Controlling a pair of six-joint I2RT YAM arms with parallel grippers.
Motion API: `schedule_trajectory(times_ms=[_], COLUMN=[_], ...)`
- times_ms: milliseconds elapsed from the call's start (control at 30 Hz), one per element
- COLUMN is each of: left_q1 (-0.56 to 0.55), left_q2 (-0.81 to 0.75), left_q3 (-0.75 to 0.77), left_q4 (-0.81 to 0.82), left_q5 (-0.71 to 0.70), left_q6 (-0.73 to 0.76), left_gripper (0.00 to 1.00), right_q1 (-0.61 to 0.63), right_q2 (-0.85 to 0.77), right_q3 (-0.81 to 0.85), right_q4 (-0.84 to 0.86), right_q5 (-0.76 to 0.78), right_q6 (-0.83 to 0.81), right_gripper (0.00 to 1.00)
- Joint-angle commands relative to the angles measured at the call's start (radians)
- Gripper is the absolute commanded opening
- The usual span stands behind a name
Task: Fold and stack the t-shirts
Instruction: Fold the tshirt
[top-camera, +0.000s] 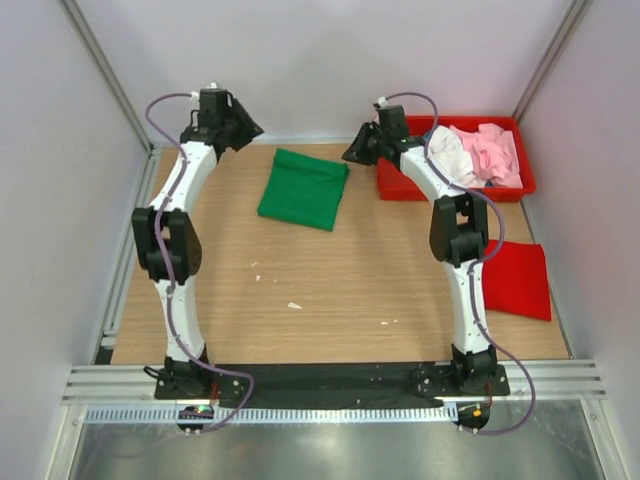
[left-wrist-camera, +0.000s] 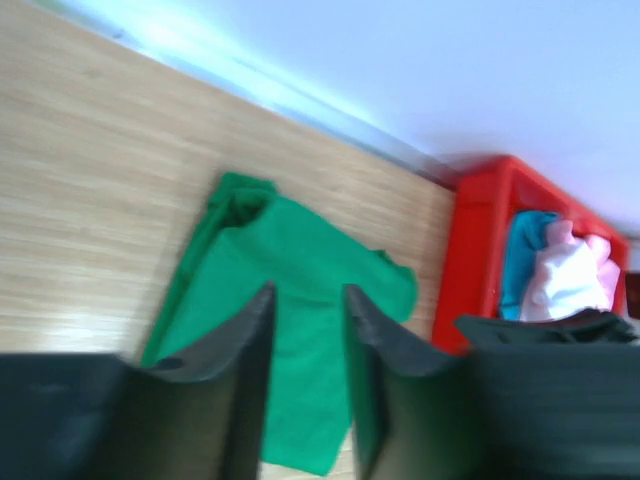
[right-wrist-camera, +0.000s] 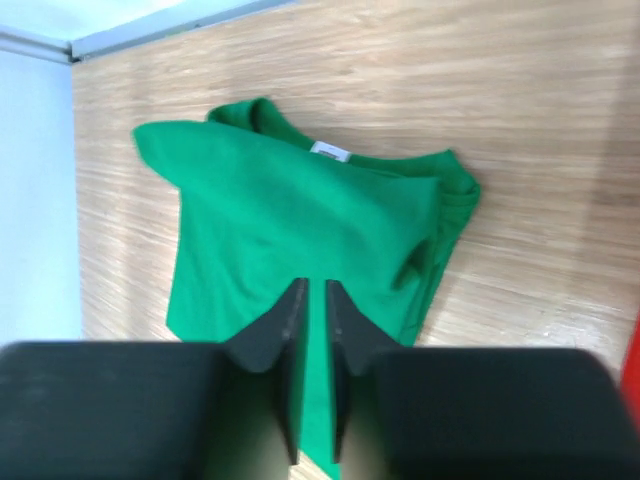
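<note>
A bright green t-shirt (top-camera: 303, 188) lies folded on the wooden table at the back middle; it also shows in the left wrist view (left-wrist-camera: 300, 260) and the right wrist view (right-wrist-camera: 290, 220). My left gripper (top-camera: 250, 130) hangs above the table to its left, open and empty (left-wrist-camera: 307, 310). My right gripper (top-camera: 350, 155) hangs above its right edge, its jaws nearly together with a thin slit and nothing between them (right-wrist-camera: 317, 292). A red t-shirt (top-camera: 518, 280) lies folded at the right. White (top-camera: 450, 150), pink (top-camera: 495, 150) and teal (left-wrist-camera: 525, 250) shirts lie in the red tray (top-camera: 400, 188).
The red plastic tray stands at the back right corner, close to my right arm, and shows in the left wrist view (left-wrist-camera: 480, 240). Grey walls enclose the table on three sides. Small white crumbs (top-camera: 293, 305) lie on the wood in the middle.
</note>
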Motion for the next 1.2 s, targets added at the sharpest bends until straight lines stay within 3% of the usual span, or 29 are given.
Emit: schedule_trajectory(times_ms=[0,67,100,400,767,1000,1100,1167], left_q1=[-0.051,-0.059,-0.06,-0.06,-0.06,-0.059,-0.059,-0.057], left_q2=[-0.076,-0.044,-0.03,0.176,0.43,0.466,0.432,0.383], left_q3=[-0.058,-0.05,-0.045,0.01,0.211,0.199,0.177,0.176], left_q4=[0.158,0.17,0.181,0.324,0.31,0.285,0.282,0.266], left_q5=[0.025,0.037,0.051,0.094,0.036,0.013,0.019,0.03], left_q6=[0.031,0.018,0.0,-0.097,-0.17,-0.18,-0.141,-0.118], left_gripper=[0.29,0.01,0.0,0.0,0.0,0.01,0.1,0.22], right_q1=[0.054,0.077,0.08,0.082,0.083,0.083,0.083,0.085], right_q2=[-0.113,-0.101,-0.093,0.028,0.141,0.138,0.108,0.071], right_q3=[-0.003,-0.007,-0.009,0.025,0.086,0.063,0.059,0.063], right_q4=[0.003,-0.016,-0.019,-0.03,0.013,-0.001,-0.014,-0.034], right_q5=[0.06,0.127,0.144,0.262,0.341,0.329,0.315,0.306], right_q6=[-0.083,-0.11,-0.123,-0.18,-0.226,-0.227,-0.227,-0.23], right_gripper=[0.15,0.07,0.05,0.01,0.01,0.01,0.01,0.01])
